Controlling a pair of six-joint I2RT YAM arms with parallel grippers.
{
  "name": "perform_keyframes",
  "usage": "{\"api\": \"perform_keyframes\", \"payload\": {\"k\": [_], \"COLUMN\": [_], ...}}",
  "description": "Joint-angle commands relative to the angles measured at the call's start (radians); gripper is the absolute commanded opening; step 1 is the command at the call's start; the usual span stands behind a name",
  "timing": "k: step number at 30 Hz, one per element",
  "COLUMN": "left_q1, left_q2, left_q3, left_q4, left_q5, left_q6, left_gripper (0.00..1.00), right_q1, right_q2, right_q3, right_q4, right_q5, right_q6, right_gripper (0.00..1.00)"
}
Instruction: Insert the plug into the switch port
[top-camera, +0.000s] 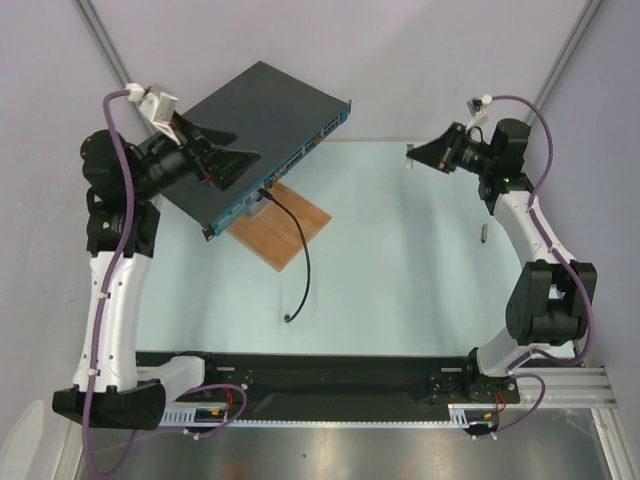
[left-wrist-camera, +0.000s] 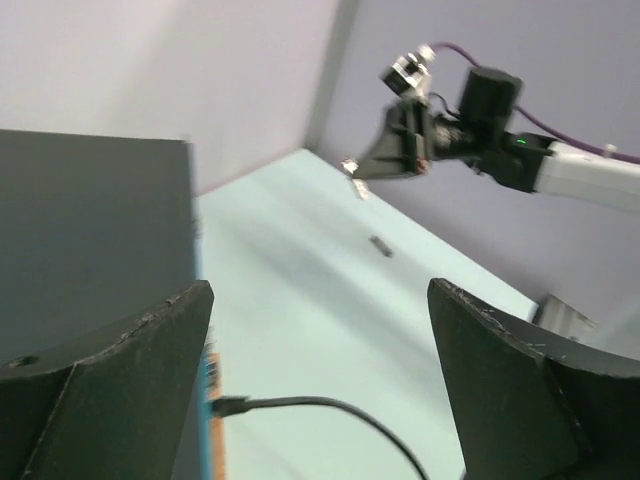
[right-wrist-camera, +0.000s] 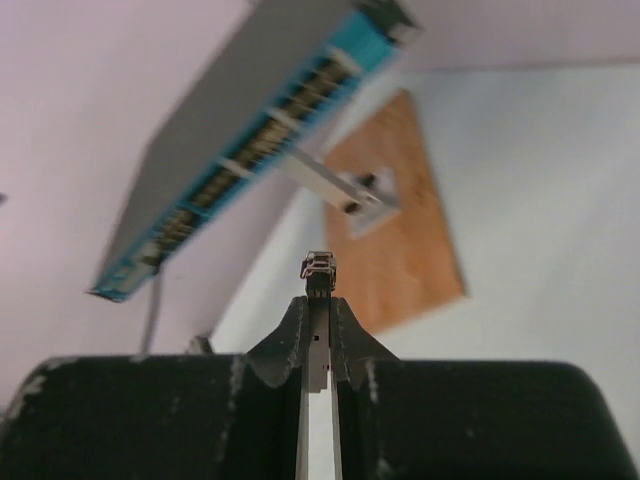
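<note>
the approach is in hand: the right gripper (right-wrist-camera: 319, 300) is clamping the small plug (right-wrist-camera: 320, 265) at the right of the overhead frame, well apart from the switch (top-camera: 280, 110) at upper left. the left gripper (left-wrist-camera: 320, 287) is hanging spread wide beside the switch, perhaps touching it. next, the plug is needing alignment with a free socket (right-wrist-camera: 262, 143)

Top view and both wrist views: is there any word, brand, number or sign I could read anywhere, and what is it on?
No text can be read in any view.
Switch, blue front: any print by the sockets is too small and blurred.
Board, cable, plug in the right end effector: no markings seen.
</note>
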Motion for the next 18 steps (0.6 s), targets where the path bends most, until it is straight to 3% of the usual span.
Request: {"api": "perform_keyframes", "payload": {"k": [1, 5, 8, 13, 18], "left_q1": [-0.119, -0.245, -0.335, -0.449, -0.481], "left_q2": [0.032, 0.081, 0.124, 0.164, 0.178], "left_q3": [0.040, 0.016, 0.008, 0.005, -0.010], "left_q4": [0.030, 0.108, 0.157, 0.170, 0.190], "left_q5": [0.032, 0.053, 0.052, -0.007, -0.074], "left_q6": [-0.016, -0.102, -0.145, -0.124, -0.120], "left_gripper": [0.94, 0.93, 0.91, 0.82, 0.70], "right_q1": [0.073, 0.165, 0.242, 0.352, 0.411], "right_q2": [-0.050, -0.059, -0.074, -0.116, -0.154], "right_q3": [0.024, 0.057, 0.087, 0.101, 0.087], "right_q4": [0.396, 0.662, 0.742, 0.767, 0.730], "right_q5": [-0.089, -0.063, -0.043, -0.032, -0.044], "right_q6": [0.381, 0.539, 0.562, 0.530, 0.464], "right_gripper": [0.00, 0.00, 0.00, 0.00, 0.00]}}
